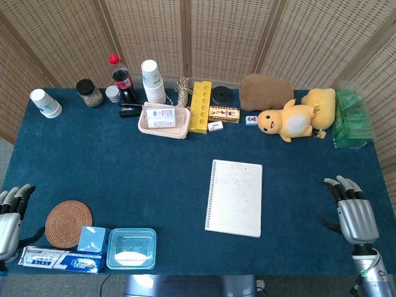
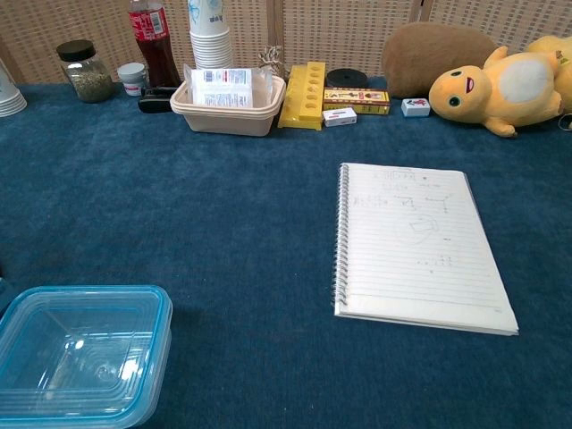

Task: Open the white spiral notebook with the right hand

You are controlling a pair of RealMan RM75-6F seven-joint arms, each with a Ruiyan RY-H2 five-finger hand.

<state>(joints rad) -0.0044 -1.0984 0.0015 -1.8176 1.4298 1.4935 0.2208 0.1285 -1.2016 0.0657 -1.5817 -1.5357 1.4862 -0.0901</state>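
Left of my right hand (image 1: pixel 355 213): notebook (image 1: pixel 235 197), flat, a written page facing up, well apart.
Right hand: fingers apart, empty.
Left hand (image 1: pixel 10 216): apart, empty.

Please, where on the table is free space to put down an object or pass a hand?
Bare cloth lies between the white spiral notebook and the right hand, and left of it up to the woven coaster. The middle band below the beige tray is free. The back edge is crowded, also the front-left corner around the blue container.

White spiral notebook (image 1: pixel 234 197) flat on table, lined handwritten page up, spiral left.
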